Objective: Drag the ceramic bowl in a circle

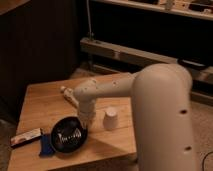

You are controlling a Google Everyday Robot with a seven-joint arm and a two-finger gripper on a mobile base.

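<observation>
One camera looks down from above the arm's (161, 105) near shoulder onto the table (42, 102), facing the far shelves (150, 11), gripper (85, 124) at the bowl's (62, 142) far-right rim.

I see a glossy black round ceramic bowl (64, 140) with pale rings, my off-white gripper (81, 127) at its rim nearest the small white cup (111, 119), and a tan wooden table (45, 102).
</observation>
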